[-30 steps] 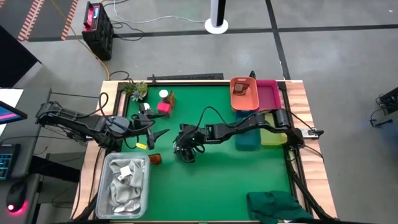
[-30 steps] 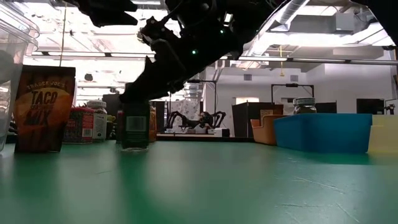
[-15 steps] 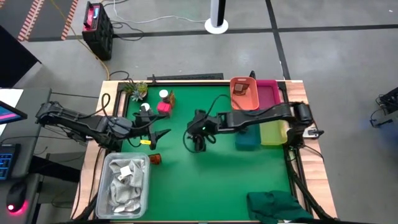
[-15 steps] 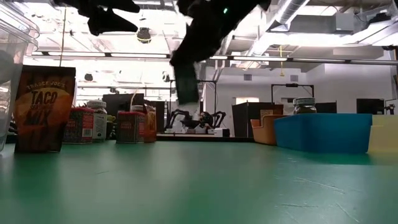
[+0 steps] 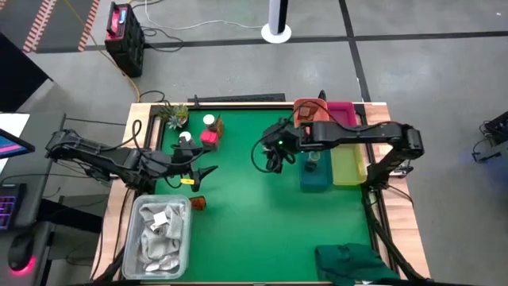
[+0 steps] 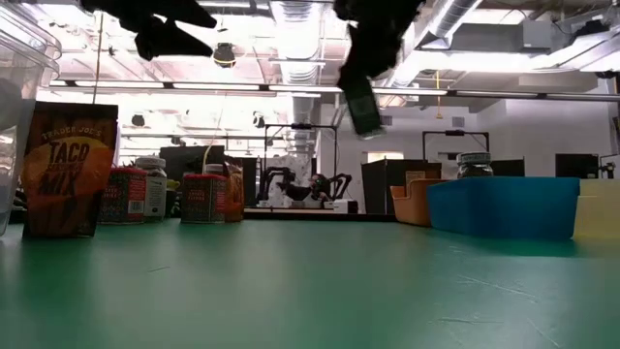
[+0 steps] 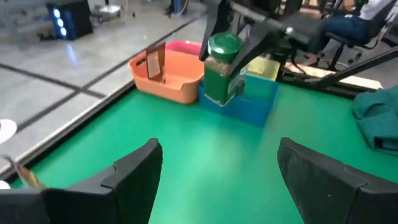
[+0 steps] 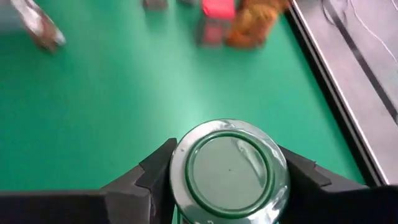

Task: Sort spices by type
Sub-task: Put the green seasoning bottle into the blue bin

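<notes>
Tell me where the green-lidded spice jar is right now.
The green-lidded spice jar is held off the table in the right gripper, right of centre in the high view, just short of the blue bin.

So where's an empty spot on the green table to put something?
The wide middle of the green mat is bare, between the rag bin and the green cloth. It's crowded near the plant, where spice containers cluster, and by the bins.
</notes>
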